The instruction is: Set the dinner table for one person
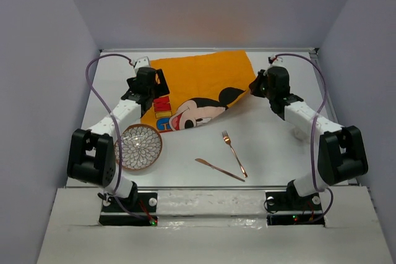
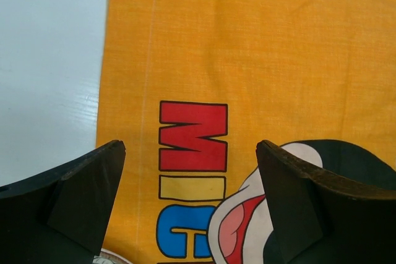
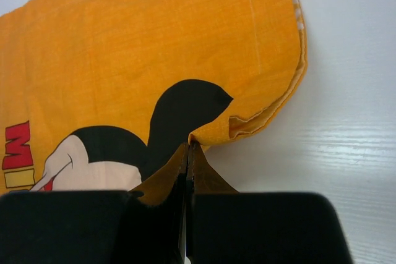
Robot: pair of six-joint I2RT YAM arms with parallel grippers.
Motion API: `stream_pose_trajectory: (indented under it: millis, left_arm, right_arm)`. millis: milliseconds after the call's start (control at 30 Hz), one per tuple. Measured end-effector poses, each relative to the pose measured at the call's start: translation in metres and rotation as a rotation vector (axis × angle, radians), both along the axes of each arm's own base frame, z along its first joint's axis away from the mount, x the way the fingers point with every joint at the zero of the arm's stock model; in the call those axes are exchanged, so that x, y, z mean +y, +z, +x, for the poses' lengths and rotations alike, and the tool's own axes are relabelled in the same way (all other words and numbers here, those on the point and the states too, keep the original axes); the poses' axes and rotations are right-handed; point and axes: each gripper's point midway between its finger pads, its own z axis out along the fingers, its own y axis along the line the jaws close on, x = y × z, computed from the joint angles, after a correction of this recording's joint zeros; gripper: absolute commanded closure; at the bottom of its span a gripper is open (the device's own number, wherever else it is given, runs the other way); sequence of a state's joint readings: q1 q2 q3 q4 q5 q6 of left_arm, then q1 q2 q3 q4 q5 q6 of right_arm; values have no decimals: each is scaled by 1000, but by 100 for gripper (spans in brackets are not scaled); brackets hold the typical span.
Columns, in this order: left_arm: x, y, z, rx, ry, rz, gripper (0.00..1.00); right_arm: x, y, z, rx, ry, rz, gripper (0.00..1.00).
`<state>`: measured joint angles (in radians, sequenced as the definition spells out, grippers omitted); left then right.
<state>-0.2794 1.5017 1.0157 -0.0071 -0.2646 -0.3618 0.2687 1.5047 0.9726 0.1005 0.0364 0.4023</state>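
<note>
The dinner table (image 1: 272,146) is a white tabletop. An orange Mickey Mouse cloth mat (image 1: 198,81) lies askew at its back middle, with its near right corner lifted. My left gripper (image 1: 148,88) hovers open and empty over the mat's left part, above the printed letters (image 2: 193,137). My right gripper (image 1: 257,88) is shut on the mat's near right edge by Mickey's black ear (image 3: 189,106); the fingertips (image 3: 184,153) pinch a small raised fold of cloth. A patterned round plate (image 1: 138,147), a copper fork (image 1: 234,153) and a copper knife (image 1: 219,170) lie at the front.
Grey walls enclose the table on the left, back and right. The plate sits close beside my left arm's forearm. The fork and knife lie side by side in the front middle. Bare white tabletop (image 3: 346,122) shows to the right of the mat.
</note>
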Motion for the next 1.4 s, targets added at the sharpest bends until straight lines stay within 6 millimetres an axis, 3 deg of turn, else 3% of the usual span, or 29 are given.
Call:
stream_pose_trajectory:
  millis: [167, 200, 267, 300, 367, 433, 467, 600, 767, 900, 1233, 1300, 1400]
  left_arm:
    - [5, -8, 13, -7, 21, -11, 27]
    - [6, -13, 17, 2, 24, -15, 51]
    - [14, -33, 31, 47, 36, -5, 77]
    - [15, -42, 38, 70, 43, -7, 83]
    - [17, -60, 53, 115, 39, 6, 83]
    - [15, -76, 69, 152, 31, 18, 78]
    - [13, -84, 74, 172, 24, 24, 65]
    - [11, -113, 73, 247, 0, 43, 62]
    - [4, -114, 92, 253, -23, 44, 74]
    - [-7, -114, 122, 241, -48, 25, 75]
    - [-56, -97, 248, 119, -135, -44, 79]
    - [-61, -100, 256, 102, -147, -70, 80]
    - [-59, -103, 249, 142, -157, -97, 72]
  right_arm:
    - [-6, 3, 4, -12, -21, 13, 100]
    - [-7, 4, 5, -13, -24, 15, 100]
    - [-8, 4, 5, -16, -27, 17, 100]
    - [-8, 4, 5, -17, -27, 17, 100]
    - [-8, 4, 5, -17, -28, 16, 100]
    - [-8, 4, 5, -17, -27, 17, 100]
    - [-8, 4, 5, -17, -27, 16, 100]
    - [-9, 6, 6, -23, -27, 20, 100]
    - [-7, 9, 8, -35, -21, 32, 100]
    - [-9, 7, 9, -30, -28, 44, 100]
    - [-16, 9, 14, -40, -51, 58, 100]
    - [-16, 7, 16, -36, -53, 59, 100]
    - [-12, -2, 20, -15, -40, 65, 100]
